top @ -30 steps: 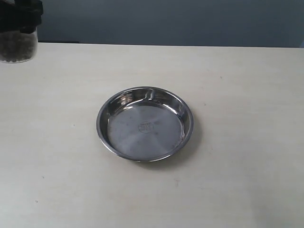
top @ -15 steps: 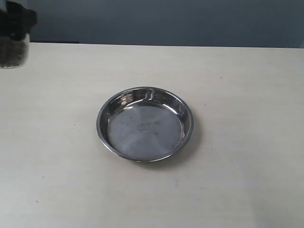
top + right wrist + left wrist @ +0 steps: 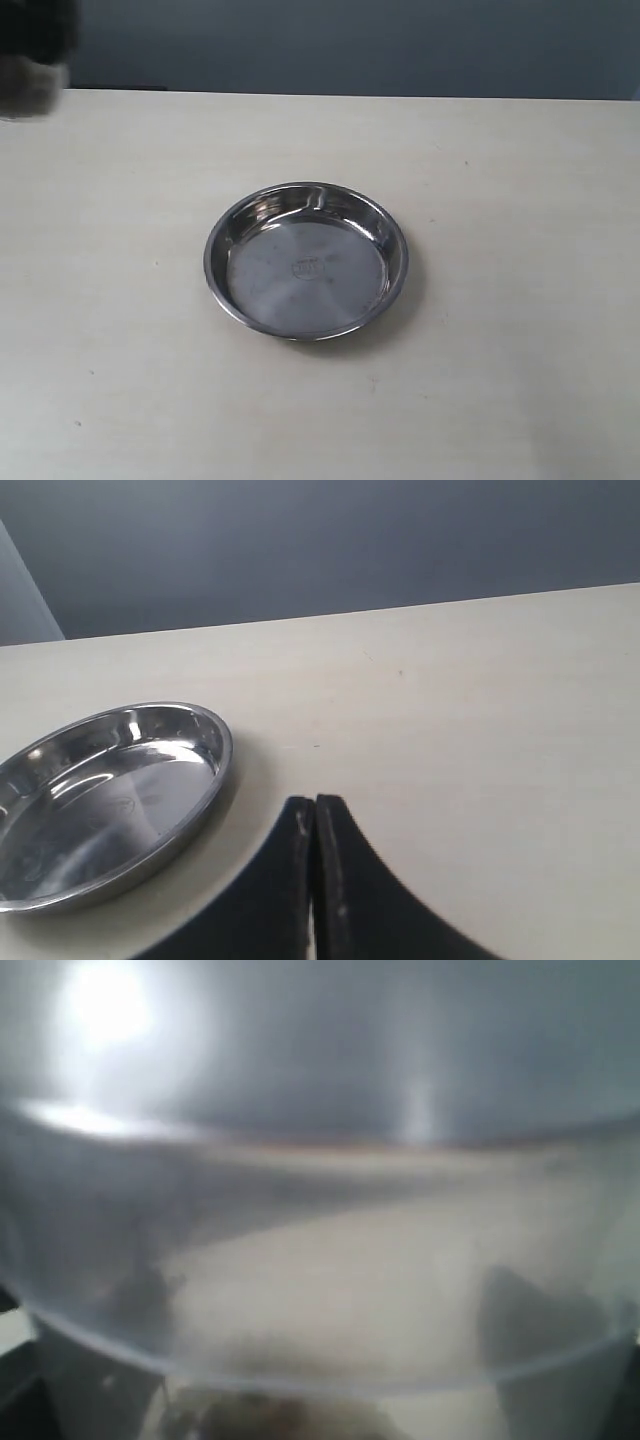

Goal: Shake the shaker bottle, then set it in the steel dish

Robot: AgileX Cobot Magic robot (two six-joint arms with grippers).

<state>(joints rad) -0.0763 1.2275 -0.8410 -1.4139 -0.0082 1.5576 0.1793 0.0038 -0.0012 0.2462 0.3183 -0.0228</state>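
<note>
The shaker bottle (image 3: 30,88) shows as a motion-blurred smear at the far left corner of the table in the exterior view. My left gripper (image 3: 36,30) is a dark mass above it, shut on it. In the left wrist view the frosted bottle wall (image 3: 320,1260) fills the picture, with brownish grains low inside. The steel dish (image 3: 398,250) sits empty mid-table, well to the right of the bottle. My right gripper (image 3: 315,815) is raised well away from the dish, outside the exterior view, its jaws pressed together and holding nothing.
The pale wooden table (image 3: 520,380) spreads bare all round the dish. A dark blue-grey wall (image 3: 350,45) runs behind its far edge.
The bottle and left gripper have shifted left and upward toward the picture's corner, and the bottle has gone from sharp to blurred. The dish has not moved.
</note>
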